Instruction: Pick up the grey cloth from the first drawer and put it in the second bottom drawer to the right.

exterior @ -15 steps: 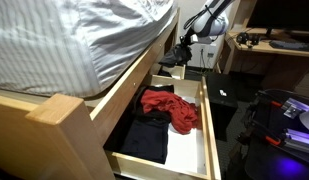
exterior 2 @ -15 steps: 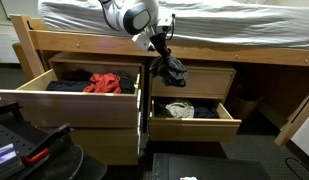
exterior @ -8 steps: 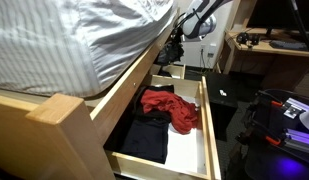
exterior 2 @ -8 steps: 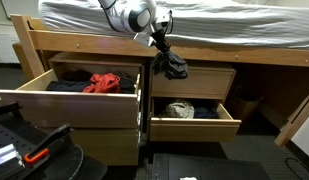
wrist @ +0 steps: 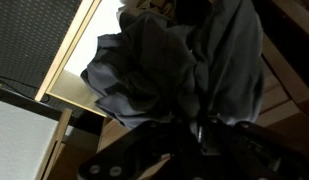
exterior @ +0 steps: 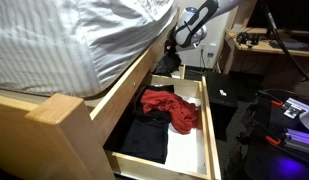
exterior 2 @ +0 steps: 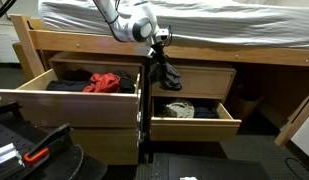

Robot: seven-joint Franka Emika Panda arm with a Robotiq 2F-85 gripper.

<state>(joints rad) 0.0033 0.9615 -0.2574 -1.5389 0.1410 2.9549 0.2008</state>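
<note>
The grey cloth [exterior 2: 165,74] hangs bunched from my gripper [exterior 2: 158,52], in front of the bed frame above the lower right drawer [exterior 2: 192,124]. In the wrist view the cloth [wrist: 164,65] fills most of the frame and my gripper [wrist: 192,128] is shut on its top fold. In an exterior view the gripper [exterior: 177,45] holds the cloth [exterior: 170,62] over the far drawer. The open left top drawer [exterior 2: 69,98] holds red and dark clothes.
The lower right drawer holds a light cloth [exterior 2: 179,110]. A red garment [exterior: 169,106] and a black one [exterior: 146,137] lie in the near drawer. The striped mattress [exterior: 74,35] overhangs above. A dark table [exterior: 284,115] stands beside the drawers.
My gripper with the grey cloth has shifted slightly left and lower along the bed frame, and the cloth now hangs straighter.
</note>
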